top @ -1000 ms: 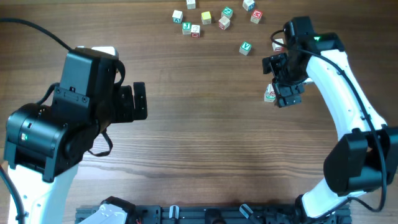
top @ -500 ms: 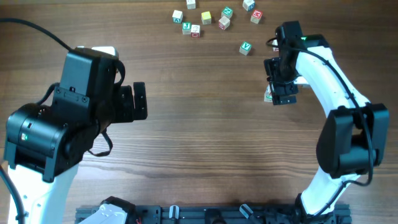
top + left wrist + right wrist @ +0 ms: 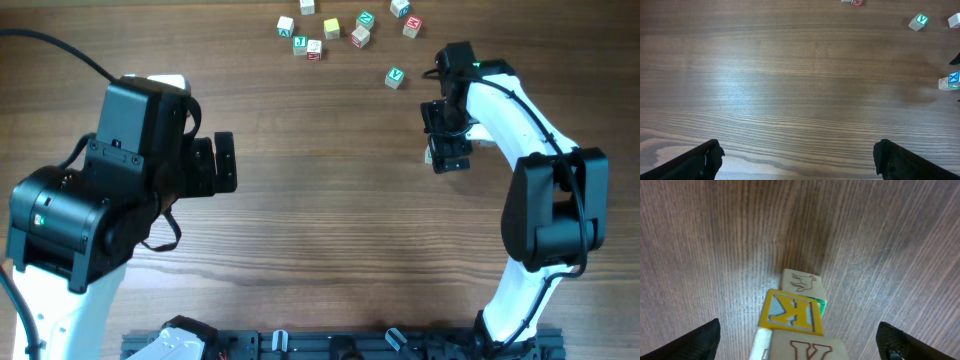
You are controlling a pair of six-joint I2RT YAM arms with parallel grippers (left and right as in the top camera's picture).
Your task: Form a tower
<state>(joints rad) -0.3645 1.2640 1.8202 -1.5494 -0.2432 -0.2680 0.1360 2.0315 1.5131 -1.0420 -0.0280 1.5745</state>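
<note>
The brown wooden table [image 3: 330, 220] is occupied on its left by the bulky black left arm [image 3: 110, 200]. Its left gripper [image 3: 228, 161] is held with the fingers spread wide and nothing between them. On the right, the white right arm [image 3: 515, 115] is reached over the far right part of the table. The right gripper [image 3: 443, 135] is likewise spread, and the tower of small stacked wooden alphabet cubes [image 3: 790, 312] is framed between its fingers, with no contact seen. The tower is stood upright, its long axis square to the tabletop, with a yellow-bordered K face turned toward the wrist camera. Along the far edge, well apart from it, loose wooden letter cubes [image 3: 332, 27] are scattered. Compared with a second ago, the right gripper is lowered over the tower and the arm's elbow is drawn inward. The left arm is unchanged.
</note>
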